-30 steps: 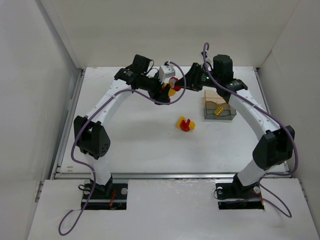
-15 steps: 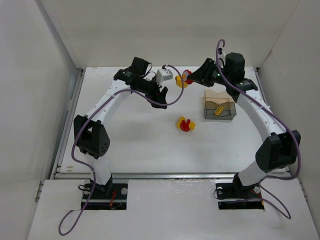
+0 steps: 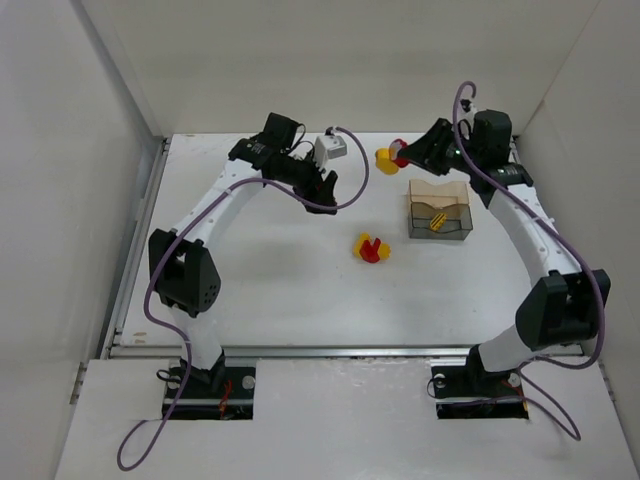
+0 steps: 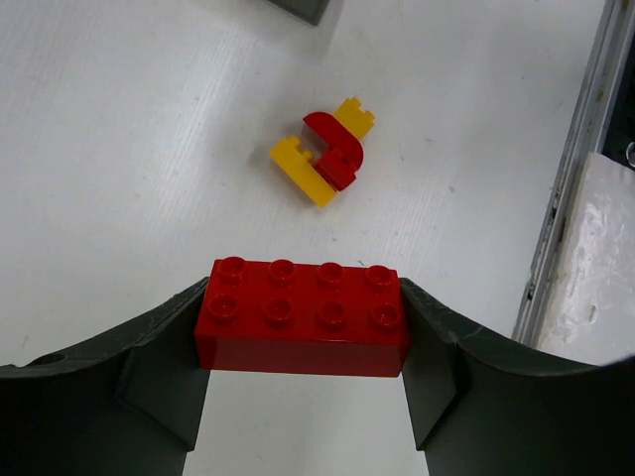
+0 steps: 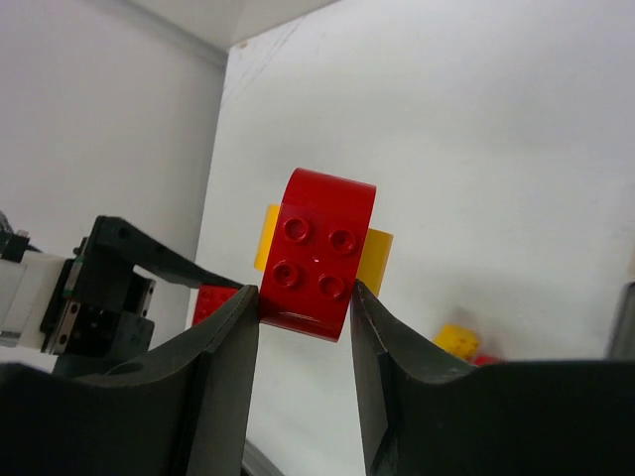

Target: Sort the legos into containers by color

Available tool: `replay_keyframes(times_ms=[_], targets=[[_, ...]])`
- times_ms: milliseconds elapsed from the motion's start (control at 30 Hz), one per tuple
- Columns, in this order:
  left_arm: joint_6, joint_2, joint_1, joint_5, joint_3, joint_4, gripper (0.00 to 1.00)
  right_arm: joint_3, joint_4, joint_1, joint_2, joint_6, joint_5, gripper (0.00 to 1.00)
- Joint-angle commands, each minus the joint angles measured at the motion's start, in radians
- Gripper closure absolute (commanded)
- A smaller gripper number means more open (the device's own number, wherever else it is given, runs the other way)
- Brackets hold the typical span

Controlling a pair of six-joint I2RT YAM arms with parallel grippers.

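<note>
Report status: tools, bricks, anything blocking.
Left tool shut on red eight-stud plastic brick. Right tool shut on red-and-yellow plastic clump near translucent plastic tubs. Second red-and-yellow clump loose on table. Nothing blocking.

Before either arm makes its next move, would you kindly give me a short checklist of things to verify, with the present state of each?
1. Grip of the left gripper on the red brick: ok, the fingers clamp both its ends.
2. Grip of the right gripper on the held clump: ok, pinched at its red piece.
3. Is the held clump one colour? Not ok, yellow pieces are joined to the red one.
4. Are the containers open from above? Ok; a yellow brick lies in the nearer one.
5. Is the loose clump on the table clear of both arms? Ok.
</note>
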Motion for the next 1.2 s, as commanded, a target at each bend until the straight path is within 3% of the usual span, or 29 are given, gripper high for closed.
replay_keyframes(times_ms=[0, 200, 300, 433, 600, 800, 1000, 1167], targets=[[-0.022, 0.005, 0.001, 0.061, -0.002, 0.140, 1.00, 0.006, 0.032, -0.076, -0.083, -0.043, 0.037, 1.00], [0.125, -0.028, -0.054, 0.022, -0.146, 0.486, 1.00, 0.026, -0.034, -0.172, -0.130, -0.146, 0.172, 1.00], [0.126, -0.005, -0.054, 0.000, -0.113, 0.551, 1.00, 0.017, -0.045, -0.198, -0.149, -0.173, 0.197, 1.00], [0.126, 0.063, -0.063, 0.000, -0.021, 0.560, 1.00, -0.026, -0.045, -0.211, -0.167, -0.193, 0.210, 1.00], [0.162, 0.074, -0.082, -0.037, -0.031, 0.527, 1.00, -0.055, -0.045, -0.211, -0.176, -0.213, 0.210, 1.00], [0.225, 0.070, -0.058, -0.029, -0.206, 0.470, 1.00, -0.089, -0.035, -0.211, -0.196, -0.223, 0.192, 1.00], [0.199, 0.044, -0.058, -0.044, -0.240, 0.467, 1.00, -0.109, -0.036, -0.211, -0.196, -0.232, 0.158, 1.00], [0.317, 0.083, -0.036, -0.043, -0.316, 0.352, 1.00, -0.129, -0.036, -0.211, -0.196, -0.223, 0.126, 1.00]])
